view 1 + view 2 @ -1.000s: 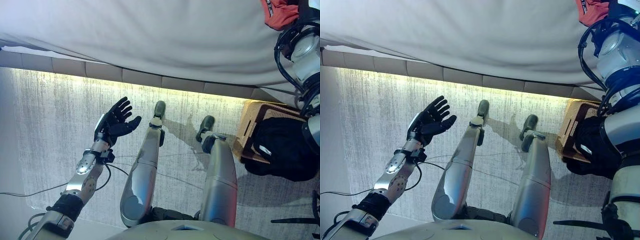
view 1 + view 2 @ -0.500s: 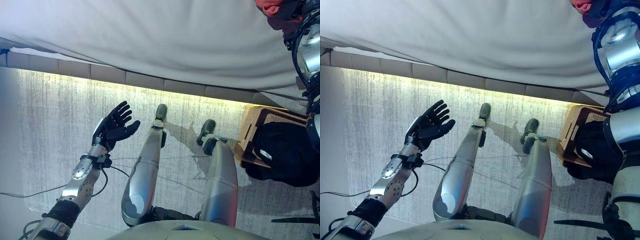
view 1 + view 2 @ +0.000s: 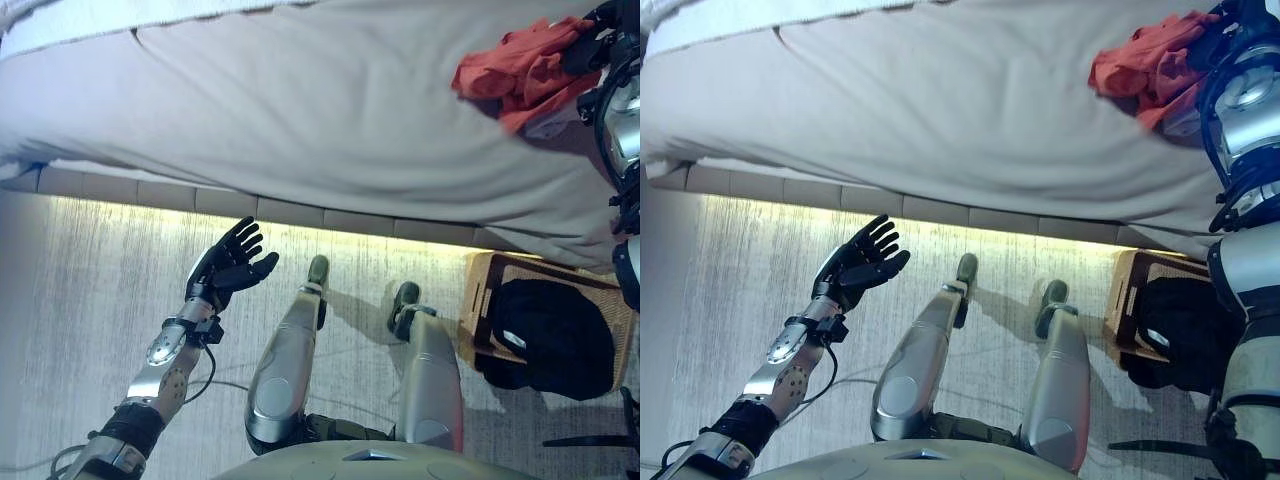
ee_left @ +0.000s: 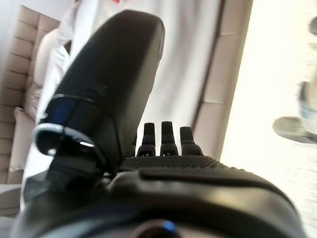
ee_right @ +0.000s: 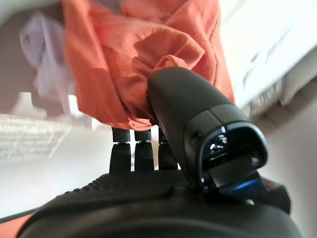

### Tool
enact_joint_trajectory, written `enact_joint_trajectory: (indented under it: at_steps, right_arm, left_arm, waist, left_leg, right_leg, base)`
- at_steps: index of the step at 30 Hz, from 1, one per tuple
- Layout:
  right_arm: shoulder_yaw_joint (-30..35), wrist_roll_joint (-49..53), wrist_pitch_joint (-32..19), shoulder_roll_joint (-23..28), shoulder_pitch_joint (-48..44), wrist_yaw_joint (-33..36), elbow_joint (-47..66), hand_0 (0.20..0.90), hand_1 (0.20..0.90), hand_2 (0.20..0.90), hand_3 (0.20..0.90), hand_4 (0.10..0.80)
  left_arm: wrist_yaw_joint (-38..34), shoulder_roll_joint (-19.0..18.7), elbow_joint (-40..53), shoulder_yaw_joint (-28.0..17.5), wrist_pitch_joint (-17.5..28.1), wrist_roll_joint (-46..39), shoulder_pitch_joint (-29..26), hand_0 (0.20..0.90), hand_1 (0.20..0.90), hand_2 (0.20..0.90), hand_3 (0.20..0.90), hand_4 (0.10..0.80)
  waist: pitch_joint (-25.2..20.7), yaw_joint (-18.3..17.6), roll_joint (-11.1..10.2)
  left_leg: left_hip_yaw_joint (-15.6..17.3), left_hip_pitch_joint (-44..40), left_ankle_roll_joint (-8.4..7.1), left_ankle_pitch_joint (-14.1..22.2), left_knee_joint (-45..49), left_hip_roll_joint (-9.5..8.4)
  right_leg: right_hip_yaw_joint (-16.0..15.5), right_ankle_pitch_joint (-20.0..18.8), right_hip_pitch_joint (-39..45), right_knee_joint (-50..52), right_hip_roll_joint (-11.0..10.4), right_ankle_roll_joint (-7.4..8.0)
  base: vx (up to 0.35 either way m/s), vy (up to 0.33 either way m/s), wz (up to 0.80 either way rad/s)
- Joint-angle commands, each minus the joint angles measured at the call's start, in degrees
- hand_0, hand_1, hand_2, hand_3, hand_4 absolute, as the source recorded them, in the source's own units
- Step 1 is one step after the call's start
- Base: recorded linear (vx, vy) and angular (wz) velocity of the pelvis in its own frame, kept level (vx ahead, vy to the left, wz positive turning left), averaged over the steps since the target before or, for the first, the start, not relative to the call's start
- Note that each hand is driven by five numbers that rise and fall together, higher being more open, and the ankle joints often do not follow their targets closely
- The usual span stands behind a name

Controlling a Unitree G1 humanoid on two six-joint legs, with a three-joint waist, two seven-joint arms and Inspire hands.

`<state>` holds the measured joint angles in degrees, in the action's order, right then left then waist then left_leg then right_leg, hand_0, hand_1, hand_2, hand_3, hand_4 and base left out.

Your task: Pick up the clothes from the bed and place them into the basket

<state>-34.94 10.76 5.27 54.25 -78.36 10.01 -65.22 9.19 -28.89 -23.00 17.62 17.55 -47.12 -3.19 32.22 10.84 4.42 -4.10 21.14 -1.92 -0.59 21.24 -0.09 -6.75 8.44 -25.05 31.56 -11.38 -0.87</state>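
My right hand is lifting an orange garment [image 3: 520,70] off the grey bed [image 3: 300,110] at its far right, with a pale lilac cloth [image 5: 39,59] under it. My right hand [image 3: 600,35] is at the garment's right edge. In the right wrist view my right hand's thumb [image 5: 188,104] presses into the orange garment [image 5: 114,64] and the fingers run under it, pinching the cloth. A wicker basket [image 3: 478,300] stands on the floor at the right below the bed and holds a black garment [image 3: 555,335]. My left hand [image 3: 228,265] is open and empty above the floor.
The bed's padded base [image 3: 230,200] runs across the view with a lit strip under it. A pale carpet [image 3: 90,300] covers the floor in front. The basket stands close to my right side.
The camera has tilted up, so more of the bed and the whole orange garment show. My right hand is now lifting the garment. My left hand has risen a little.
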Motion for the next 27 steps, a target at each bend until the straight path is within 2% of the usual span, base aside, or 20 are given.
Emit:
enact_joint_trajectory:
  at_steps: [1,4,9,15,19,23,27]
  right_arm:
    - [0.9,3.5,-5.9,8.1,-4.1,1.4,3.3,0.3,0.3,0.3,0.2,0.1]
    - [2.1,6.2,-6.7,10.6,-3.4,-0.7,4.5,0.3,0.3,0.3,0.2,0.1]
    - [3.7,7.8,-7.9,15.3,-2.1,-4.5,5.4,0.3,0.3,0.3,0.2,0.1]
    - [6.8,8.6,-8.5,19.7,1.9,-7.8,6.9,0.3,0.3,0.3,0.2,0.1]
    - [10.0,6.8,-9.4,21.3,7.2,-9.3,9.5,0.3,0.3,0.3,0.2,0.1]
    - [18.0,5.3,-9.8,22.1,19.6,-11.3,14.1,0.3,0.3,0.3,0.2,0.1]
    - [28.6,5.7,-8.3,19.1,36.0,-10.7,20.9,0.3,0.3,0.3,0.2,0.1]
  left_arm:
    - [-0.4,-1.4,0.8,-2.0,2.8,1.9,1.7,0.9,0.9,0.9,0.9,0.8]
    - [-0.8,-0.5,-1.3,-1.8,1.4,2.6,2.2,0.9,0.9,0.9,0.9,0.8]
    - [-0.4,0.8,-4.9,-1.4,-0.1,5.0,2.9,0.9,0.9,0.9,0.9,0.8]
    - [0.2,2.5,-9.5,-1.3,0.1,5.6,2.0,0.9,0.9,0.9,0.9,0.8]
    - [0.6,3.8,-12.9,-1.3,0.8,7.0,0.6,0.9,0.9,0.9,0.9,0.8]
    - [0.7,5.5,-15.4,-1.8,1.4,8.8,-0.9,0.9,0.9,0.9,0.9,0.8]
    - [0.4,6.4,-17.4,-2.9,1.4,9.2,-2.5,0.9,0.9,0.9,0.9,0.8]
  waist:
    - [-9.1,-1.0,-4.3]
    - [-13.4,-2.6,-6.3]
    - [-19.8,-5.4,-8.6]
    - [-24.8,-8.6,-9.7]
    - [-26.6,-10.7,-10.1]
    - [-27.6,-13.5,-10.3]
    - [-27.8,-15.9,-10.2]
  left_leg:
    - [2.6,-4.1,1.91,9.9,6.2,0.78]
    - [4.0,-10.3,1.16,9.0,-0.1,2.17]
    - [5.8,-17.8,0.42,8.6,-8.3,3.16]
    - [7.8,-23.5,0.01,7.3,-15.7,4.34]
    - [9.2,-25.9,-0.27,6.4,-19.0,4.97]
    - [11.2,-28.1,-0.38,6.2,-21.3,5.51]
    - [12.0,-29.4,-0.18,5.8,-23.4,5.64]
  right_leg:
    - [-3.1,0.5,8.7,-6.9,2.0,-0.96]
    - [-2.0,-1.6,14.8,-14.3,2.5,0.48]
    - [0.8,-4.9,21.1,-22.3,3.3,3.07]
    - [4.3,-8.1,24.3,-27.8,3.7,5.28]
    - [6.1,-9.5,25.5,-30.3,4.2,6.01]
    - [8.5,-10.5,26.1,-32.0,4.7,6.65]
    - [10.6,-11.0,26.2,-32.6,5.5,6.8]
  base:
    - [0.122,0.049,-0.2]
    - [0.194,0.068,-0.18]
    - [0.173,0.044,-0.2]
    - [0.065,0.028,-0.24]
    - [0.016,0.018,-0.37]
    - [0.01,0.017,-0.23]
    - [-0.018,0.007,-0.21]
